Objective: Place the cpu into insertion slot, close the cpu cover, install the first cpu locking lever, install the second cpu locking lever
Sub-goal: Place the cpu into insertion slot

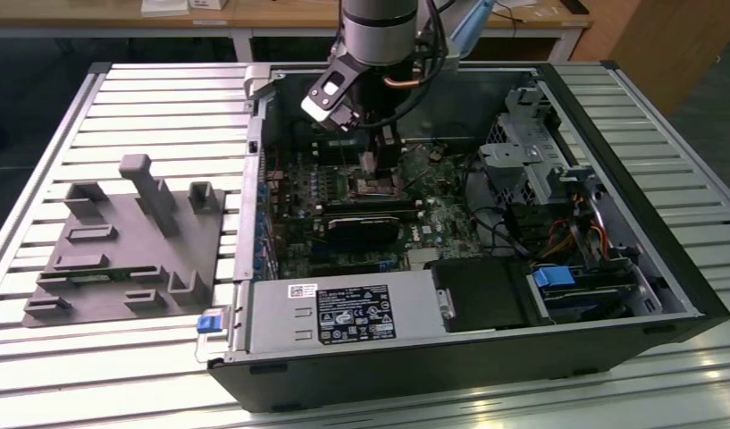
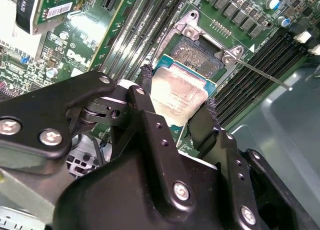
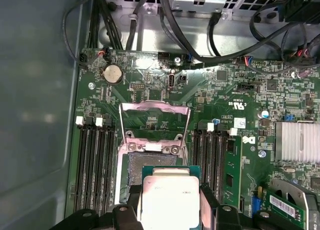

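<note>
My gripper (image 2: 176, 103) is shut on the cpu (image 2: 181, 92), a flat silver-topped chip with a green rim, its black fingers (image 2: 145, 84) pressing two opposite edges. The chip hangs a little above the insertion slot (image 2: 197, 57) and partly over it. In the first wrist view the cpu (image 3: 170, 195) covers the near part of the insertion slot (image 3: 142, 161). The cpu cover (image 3: 155, 107), a silvery frame with a window, is swung open past the slot's far side. A thin metal locking lever (image 2: 260, 72) sticks out beside the slot. In the exterior view the gripper (image 1: 371, 163) sits inside the computer case above the slot (image 1: 374, 186).
Long black memory slots (image 3: 95, 165) flank the socket on both sides. A finned heat sink (image 3: 297, 142) and cables (image 3: 175, 19) lie close by. The power supply box (image 1: 340, 313) fills the case's front. A grey fixture plate (image 1: 126, 241) lies at the exterior view's left.
</note>
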Controlling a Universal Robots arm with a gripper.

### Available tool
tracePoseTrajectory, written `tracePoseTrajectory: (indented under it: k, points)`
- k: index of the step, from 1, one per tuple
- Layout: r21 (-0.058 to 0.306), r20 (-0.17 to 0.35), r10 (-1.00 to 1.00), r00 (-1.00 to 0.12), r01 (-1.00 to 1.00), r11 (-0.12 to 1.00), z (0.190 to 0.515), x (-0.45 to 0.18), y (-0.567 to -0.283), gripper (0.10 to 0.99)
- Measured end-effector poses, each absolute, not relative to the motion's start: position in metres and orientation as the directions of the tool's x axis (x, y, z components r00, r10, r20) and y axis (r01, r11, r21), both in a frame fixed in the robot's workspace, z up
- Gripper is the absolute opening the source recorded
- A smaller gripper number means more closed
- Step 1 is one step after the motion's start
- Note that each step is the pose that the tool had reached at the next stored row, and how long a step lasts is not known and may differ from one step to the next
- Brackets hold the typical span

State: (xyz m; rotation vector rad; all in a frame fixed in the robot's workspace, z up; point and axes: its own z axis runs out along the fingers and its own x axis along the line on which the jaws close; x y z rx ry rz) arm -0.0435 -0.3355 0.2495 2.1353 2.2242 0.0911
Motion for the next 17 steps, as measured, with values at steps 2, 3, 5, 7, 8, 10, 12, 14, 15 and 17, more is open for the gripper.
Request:
tracePoseTrajectory:
  k: [2, 3, 5, 7, 8, 10, 12, 14, 15, 17]
  points:
    - [0.082, 0.0, 0.999, -0.041, 0.996, 0.041, 0.249, -0.0436, -0.3356, 0.541]
    - [0.082, 0.0, 0.999, -0.041, 0.996, 0.041, 0.2487, -0.0436, -0.3355, 0.541]
    - [0.082, 0.0, 0.999, -0.041, 0.996, 0.041, 0.2482, -0.0436, -0.3355, 0.541]
    - [0.082, 0.0, 0.999, -0.041, 0.996, 0.041, 0.2477, -0.0436, -0.3355, 0.541]
    - [0.082, 0.0, 0.999, -0.041, 0.996, 0.041, 0.2474, -0.0436, -0.3355, 0.541]
    - [0.082, 0.0, 0.999, -0.041, 0.996, 0.041, 0.2464, -0.0435, -0.3354, 0.541]
    - [0.082, 0.0, 0.999, -0.041, 0.996, 0.041, 0.245, -0.0436, -0.3352, 0.541]
    - [0.082, 0.0, 0.999, -0.041, 0.996, 0.041, 0.2432, -0.0436, -0.3349, 0.541]
    - [0.082, -0.001, 0.999, -0.041, 0.996, 0.041, 0.2425, -0.0436, -0.3346, 0.541]
    - [0.082, -0.002, 0.999, -0.041, 0.996, 0.041, 0.2411, -0.0436, -0.3342, 0.541]
